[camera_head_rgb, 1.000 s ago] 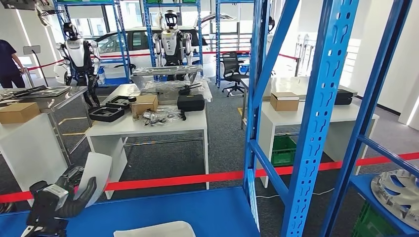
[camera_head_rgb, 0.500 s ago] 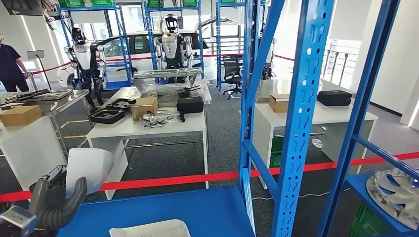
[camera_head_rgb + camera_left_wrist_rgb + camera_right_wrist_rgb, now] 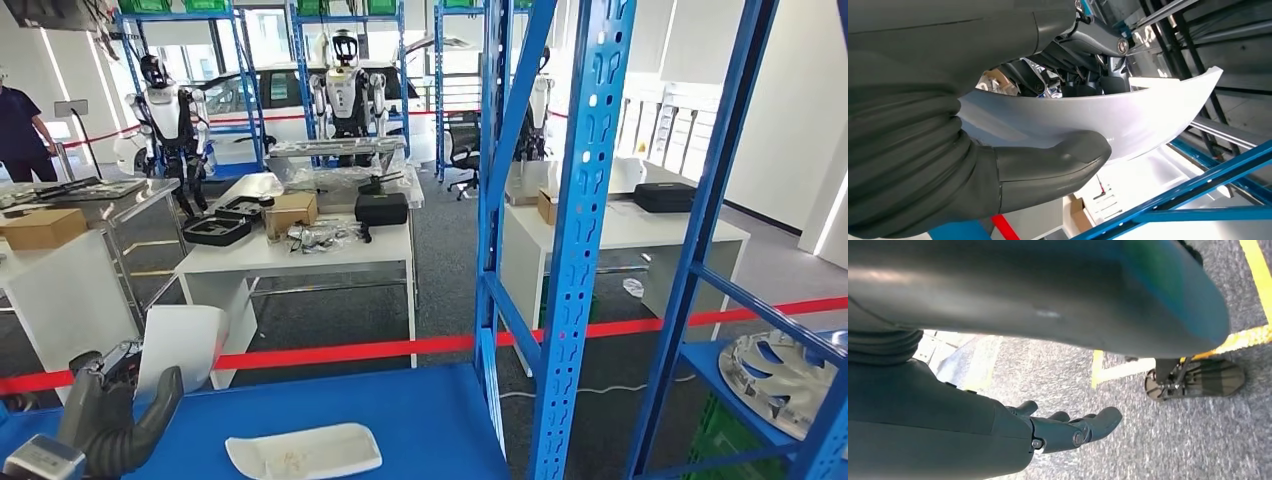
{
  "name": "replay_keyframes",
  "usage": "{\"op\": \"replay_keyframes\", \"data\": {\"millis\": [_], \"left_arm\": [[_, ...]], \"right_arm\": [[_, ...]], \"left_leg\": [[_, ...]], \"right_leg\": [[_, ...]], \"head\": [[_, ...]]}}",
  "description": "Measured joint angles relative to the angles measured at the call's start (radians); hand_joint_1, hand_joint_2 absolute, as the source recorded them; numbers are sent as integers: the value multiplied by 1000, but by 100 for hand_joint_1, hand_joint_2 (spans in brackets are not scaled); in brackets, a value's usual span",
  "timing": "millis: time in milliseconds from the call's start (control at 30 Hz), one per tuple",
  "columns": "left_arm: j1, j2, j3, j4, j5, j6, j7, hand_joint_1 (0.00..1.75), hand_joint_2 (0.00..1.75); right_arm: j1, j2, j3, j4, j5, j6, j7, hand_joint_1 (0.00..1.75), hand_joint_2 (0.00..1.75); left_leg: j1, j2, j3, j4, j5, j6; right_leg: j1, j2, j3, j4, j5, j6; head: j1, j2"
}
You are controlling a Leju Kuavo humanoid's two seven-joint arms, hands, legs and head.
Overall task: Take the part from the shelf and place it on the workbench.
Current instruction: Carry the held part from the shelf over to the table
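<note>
My left hand point(image 3: 108, 422) sits at the lower left of the head view, above the blue shelf board point(image 3: 420, 415). It grips a curved white part point(image 3: 187, 343) that stands upright out of it. Seen from the left wrist, the thumb point(image 3: 1048, 161) presses on the white part point(image 3: 1118, 112), with the dark fingers behind it. A second flat white part point(image 3: 303, 451) lies on the shelf board just right of that hand. My right hand point(image 3: 1070, 429) hangs over grey carpet, its fingers loosely extended and holding nothing.
Blue shelf uprights point(image 3: 582, 220) stand right of centre. A silver wheel cover point(image 3: 780, 368) lies on the neighbouring shelf. Red barrier tape point(image 3: 340, 352) runs behind the shelf. Beyond it stand white tables point(image 3: 300, 258) with boxes and cases, three humanoid robots and a person point(image 3: 18, 130).
The whole picture has shifted, so the camera has moved; more of the white part on the shelf shows. My left hand still holds its part, a little lower in the picture.
</note>
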Motion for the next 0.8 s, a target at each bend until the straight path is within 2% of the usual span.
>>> {"op": "replay_keyframes", "data": {"millis": [33,67,100,133,200,233,267,300,333,367,400,433,467,533,567,600,633,700,733,767,800], "left_arm": [[0,-2,-3,0,-1,0,1,175,175],[-1,-5,-6,-1,-2,0,3,175,175],[-1,-8,-9,-1,-3,0,4,175,175],[-1,-11,-13,-1,-4,0,6,175,175],[0,-15,-17,-2,-7,0,8,175,175],[2,-17,-18,-2,-8,0,9,175,175],[4,-19,-19,-2,-9,0,9,175,175],[6,-21,-20,-2,-9,0,9,175,175],[8,-22,-21,-2,-10,0,9,175,175],[10,-23,-21,-3,-10,0,9,175,175],[12,-23,-21,-6,-10,0,9,175,175],[14,-23,-22,-9,-10,0,9,175,175],[16,-24,-22,-13,-10,0,9,175,175],[20,-26,-24,-16,-10,0,9,175,175],[22,-26,-25,-17,-10,0,9,175,175],[23,-26,-25,-17,-10,0,9,175,175],[24,-25,-25,-18,-10,0,9,175,175],[28,-25,-26,-19,-9,0,9,175,175],[32,-25,-26,-20,-9,0,9,175,175],[38,-25,-26,-22,-8,0,9,175,175],[45,-25,-26,-26,-7,0,7,175,175]], "right_arm": [[1,0,-1,0,-1,0,0,0,0],[2,0,-2,0,-2,0,-1,0,0],[3,0,-2,0,-4,0,0,0,0],[3,0,-2,0,-5,0,1,0,0],[2,0,-2,0,-6,0,3,0,0],[2,0,-2,0,-6,0,3,0,0],[2,0,-2,0,-6,0,3,0,0],[1,0,-3,0,-7,-1,3,0,0],[1,0,-3,0,-7,-2,3,0,0],[-1,-1,-3,0,-8,-3,3,0,0],[-2,-1,-3,0,-9,-4,3,0,0],[-3,-1,-4,0,-9,-5,2,0,0],[-3,-1,-4,0,-9,-5,2,0,0],[-1,0,-6,0,-9,-6,0,0,0],[-1,0,-7,0,-9,-6,0,0,0],[-1,0,-9,0,-9,-6,0,0,0],[-1,-1,-10,0,-9,-6,0,0,0],[-1,-1,-11,0,-9,-6,0,0,0],[-1,-1,-12,0,-9,-6,0,0,0],[-1,-1,-12,0,-9,-6,0,0,0],[-1,-1,-12,0,-8,-6,0,0,0]], "left_leg": [[1,1,-7,-6,11,6],[3,3,-12,-10,22,13],[5,5,-20,-15,35,22],[7,7,-30,-17,48,28],[6,9,-59,-16,70,35],[5,10,-75,-14,82,35],[4,10,-92,-11,92,35],[4,10,-108,-7,102,34],[5,11,-123,-2,111,31],[5,11,-138,4,118,27],[4,11,-150,11,124,22],[3,12,-158,17,130,16],[2,13,-162,20,137,11],[2,12,-164,19,149,-2],[3,11,-169,22,144,-8],[5,9,-178,39,120,-15],[7,7,-190,72,81,-21],[11,6,-217,185,-14,-31],[12,5,-225,243,-40,-35],[13,5,-222,280,-43,-36],[14,5,-206,287,-26,-36]], "right_leg": [[-2,0,-2,-4,6,7],[-2,0,-6,-1,-2,12],[-2,-1,-14,17,-28,16],[-2,-2,-27,55,-73,18],[0,-3,-57,176,-167,21],[1,-3,-65,232,-188,22],[2,-3,-61,263,-184,23],[2,-3,-42,262,-163,23],[2,-4,-4,225,-136,23],[2,-4,48,162,-125,21],[4,-5,99,90,-128,17],[6,-5,137,32,-137,11],[8,-5,157,-2,-150,5],[9,-5,155,-14,-145,-11],[8,-7,148,-15,-136,-19],[7,-8,139,-17,-126,-28],[5,-10,127,-19,-114,-35],[4,-12,103,-19,-92,-41],[5,-12,89,-18,-81,-40],[5,-13,75,-18,-68,-38],[5,-13,60,-17,-57,-36]], "head": [[-1,0],[0,0],[2,0],[3,0],[6,0],[7,0],[7,0],[8,0],[8,0],[9,0],[9,0],[9,0],[8,0],[7,0],[7,0],[6,0],[4,0],[2,0],[2,0],[1,0],[0,0]]}}
